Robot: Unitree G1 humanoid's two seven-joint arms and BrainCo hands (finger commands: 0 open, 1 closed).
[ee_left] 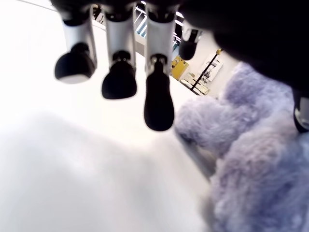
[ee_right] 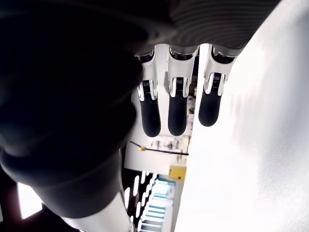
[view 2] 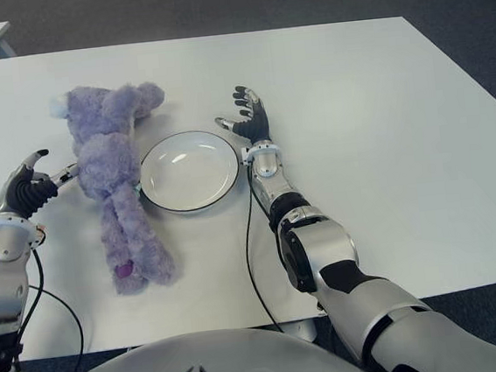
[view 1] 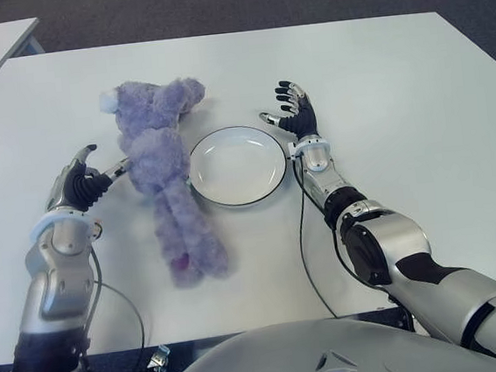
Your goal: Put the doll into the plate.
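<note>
Doll (view 1: 163, 172): purple plush, lying flat on the white table (view 1: 396, 84), just left of the plate (view 1: 238, 165), its body against the plate's rim; we hold it in neither hand. Plate: white, dark-rimmed. Our left hand (view 1: 85, 180): left of the doll, fingers partly curled, thumb tip at the plush, gripping nothing. Our right hand (view 1: 294, 111): just right of the plate, fingers extended and spread, holding nothing.

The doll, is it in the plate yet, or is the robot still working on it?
Not yet. The doll lies on the table beside the plate, which holds nothing. The left hand is at the doll's side, fingers partly curled, with no grip. The right hand shows open on the plate's other side. Grasping, lifting and placing are all left.
</note>
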